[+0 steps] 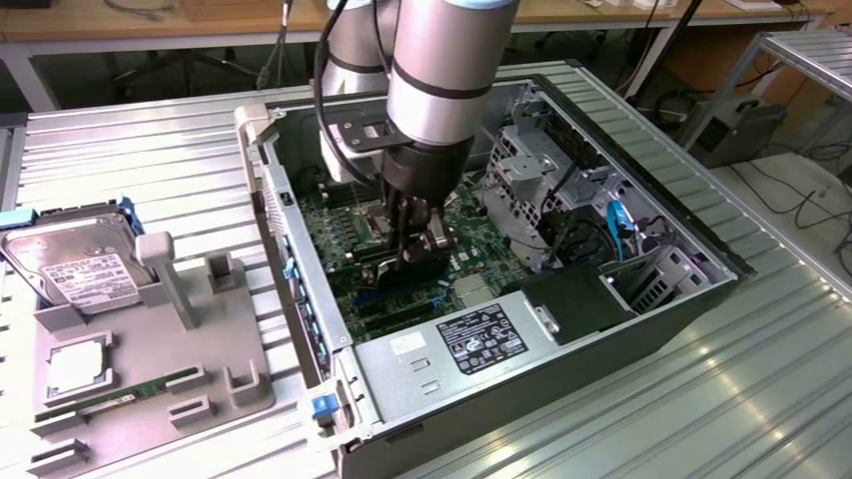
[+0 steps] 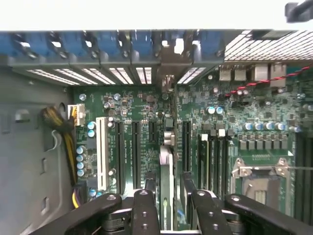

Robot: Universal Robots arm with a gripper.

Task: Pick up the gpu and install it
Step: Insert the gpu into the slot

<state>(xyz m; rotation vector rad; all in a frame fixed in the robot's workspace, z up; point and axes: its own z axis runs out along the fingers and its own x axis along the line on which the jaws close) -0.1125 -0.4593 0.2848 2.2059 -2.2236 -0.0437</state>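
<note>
The gpu (image 2: pixel 166 161) stands edge-on in a slot of the green motherboard (image 2: pixel 244 112). Its silver bracket (image 2: pixel 168 63) is up against the slotted rear wall of the case. My gripper (image 2: pixel 168 182) straddles the card's near end. The two black fingers (image 2: pixel 146 196) stand a little away from either face of the card, so the gripper is open. In the exterior view the gripper (image 1: pixel 415 249) reaches down into the open computer case (image 1: pixel 692 289), over the dark card (image 1: pixel 406 271) in the middle of the board.
Empty black slots and a white slot (image 2: pixel 102 152) flank the card, and the CPU socket (image 2: pixel 259 171) lies farther along. Yellow-black cables (image 2: pixel 58 122), a drive cage (image 1: pixel 533 170) and the power supply (image 1: pixel 466 344) crowd the case. Outside, a grey fixture (image 1: pixel 200 379) holds a hard drive (image 1: pixel 74 264) and a RAM stick (image 1: pixel 120 394).
</note>
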